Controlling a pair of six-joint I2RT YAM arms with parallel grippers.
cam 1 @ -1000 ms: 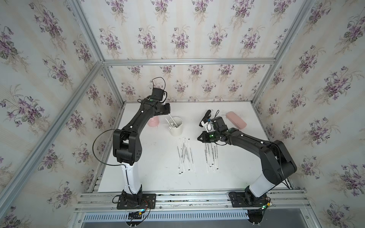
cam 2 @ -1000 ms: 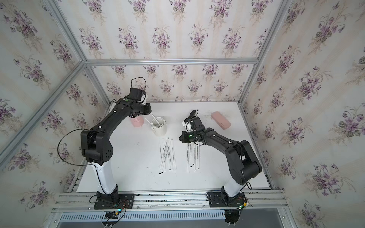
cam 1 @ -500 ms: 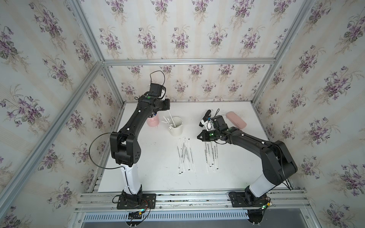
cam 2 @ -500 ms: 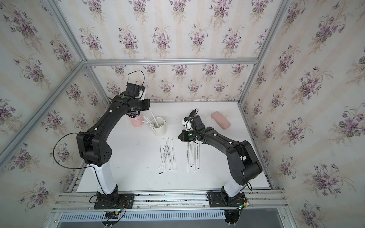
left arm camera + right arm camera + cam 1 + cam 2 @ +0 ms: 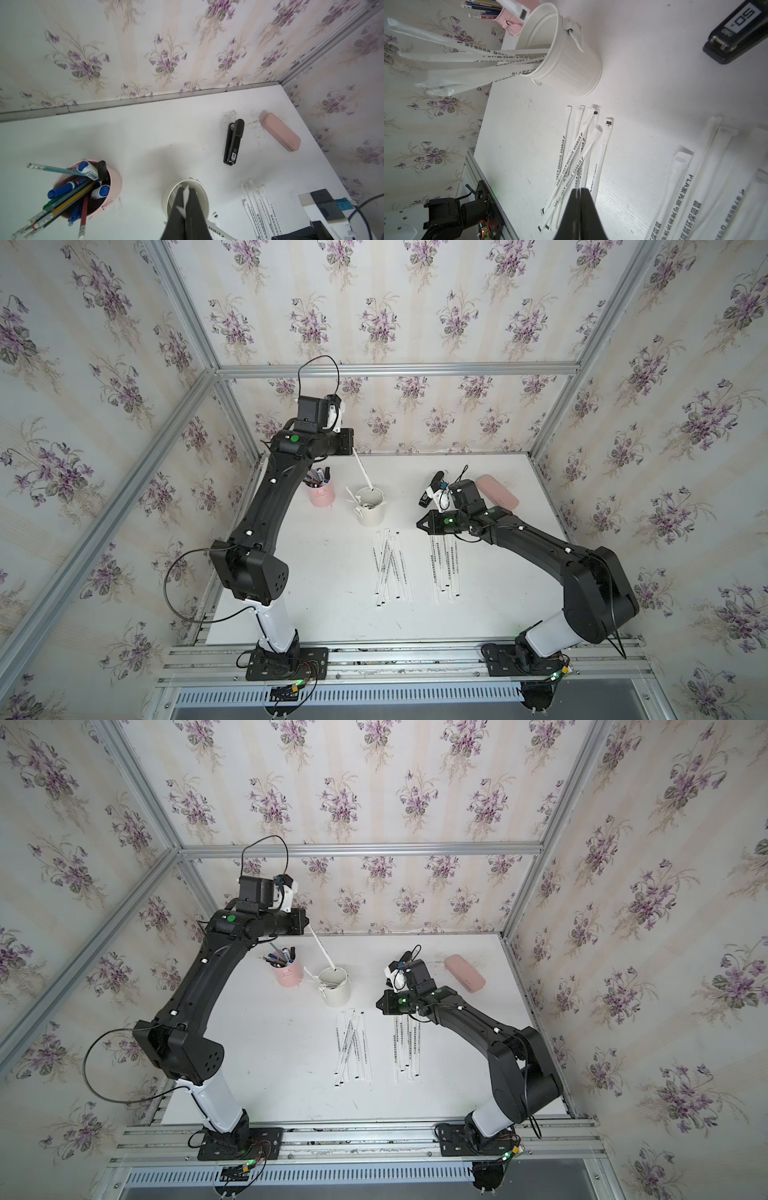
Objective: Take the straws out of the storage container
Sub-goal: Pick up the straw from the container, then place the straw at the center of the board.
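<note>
Left wrist view showed my left gripper (image 5: 187, 190) clamped on one straw (image 5: 363, 471), its long axis slanting down from the jaws to the storage container (image 5: 371, 514), lower tip at the rim. My right gripper (image 5: 580, 190) hung closed and empty above laid-out straws (image 5: 571, 158), farther off.

Straws (image 5: 684, 191), right wrist view: wrappers carry black print "PLA" plus Chinese characters; this group lies right of centre in a top view (image 5: 444, 564). Stapler (image 5: 737, 31): white label "50".
</note>
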